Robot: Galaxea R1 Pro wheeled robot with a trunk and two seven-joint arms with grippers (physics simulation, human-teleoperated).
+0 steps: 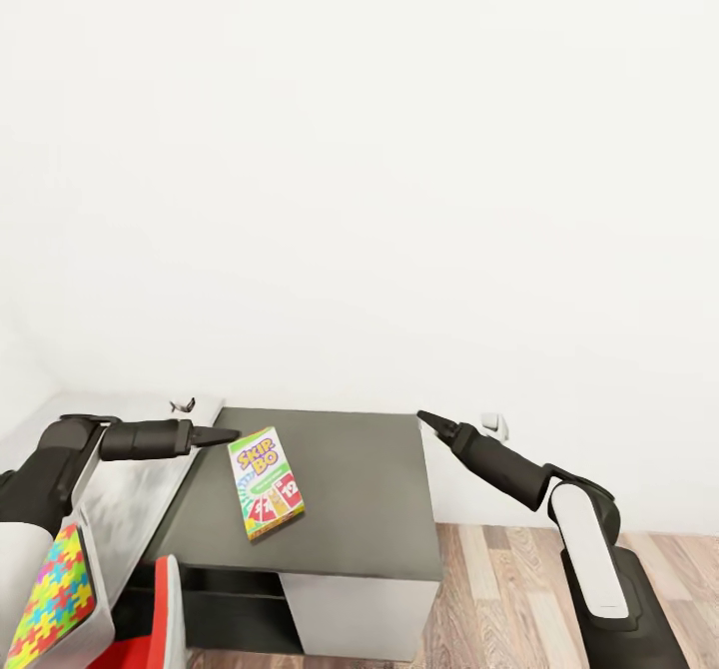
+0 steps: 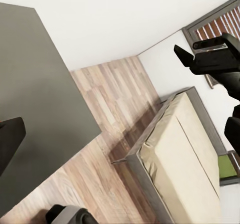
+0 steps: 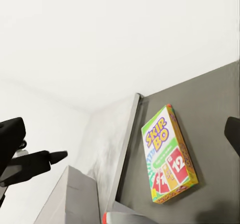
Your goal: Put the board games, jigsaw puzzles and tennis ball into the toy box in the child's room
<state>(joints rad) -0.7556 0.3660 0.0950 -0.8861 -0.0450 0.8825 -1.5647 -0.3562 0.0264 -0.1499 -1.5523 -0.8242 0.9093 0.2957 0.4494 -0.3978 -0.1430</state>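
A pale Skip-Bo board game (image 1: 266,483) with green edges and red cards printed on it was seen on the dark grey corner section (image 1: 369,509) of the table. A yellow jigsaw puzzle (image 1: 48,597) patterned with many-coloured interlocking pieces was shown, and the bed (image 2: 182,156) was rendered with a beige mattress in a grey frame.

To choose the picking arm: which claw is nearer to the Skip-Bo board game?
Left. The left claw hovers just beside the Skip-Bo board game; the right claw is across the table.

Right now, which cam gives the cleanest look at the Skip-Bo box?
Right wrist view: the Skip-Bo board game is large there, lid print readable, lying flat on the dark grey corner section. The head view shows it whole too, but smaller. The left wrist view looks at table edge, floor and bed instead.
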